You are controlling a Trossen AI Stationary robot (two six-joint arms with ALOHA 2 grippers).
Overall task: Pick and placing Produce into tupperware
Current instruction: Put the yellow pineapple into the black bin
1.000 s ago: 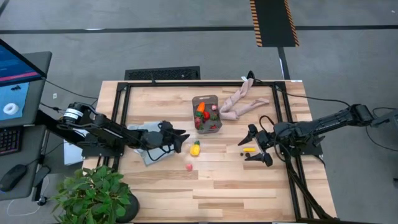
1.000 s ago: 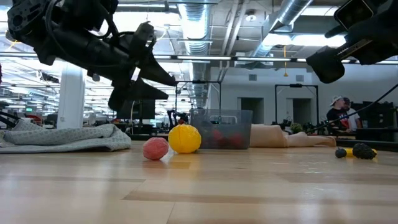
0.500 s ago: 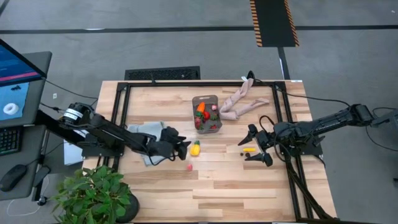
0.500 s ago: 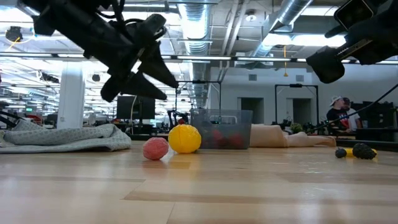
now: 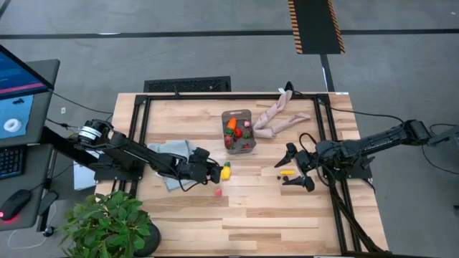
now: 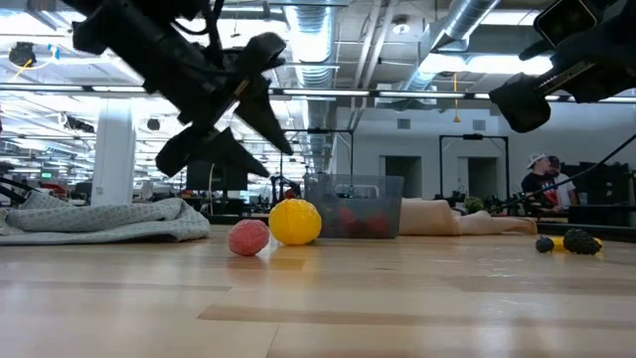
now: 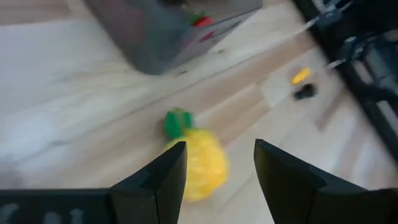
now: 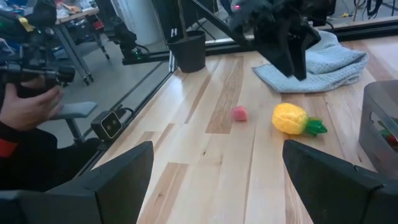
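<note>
Now reach step: left gripper (image 5: pixel 214 172) hovered part-open, empty, over yellow fruit (image 5: pixel 225 171) just short of tupperware (image 5: pixel 238 132). Next: lower, straddle, close. Right gripper (image 5: pixel 294 169) waited wide apart.

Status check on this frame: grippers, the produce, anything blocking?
Left gripper open, empty, above yellow fruit. Right gripper open, idle beside banana. Tupperware part-filled; pink berry loose. Nothing blocking.
</note>
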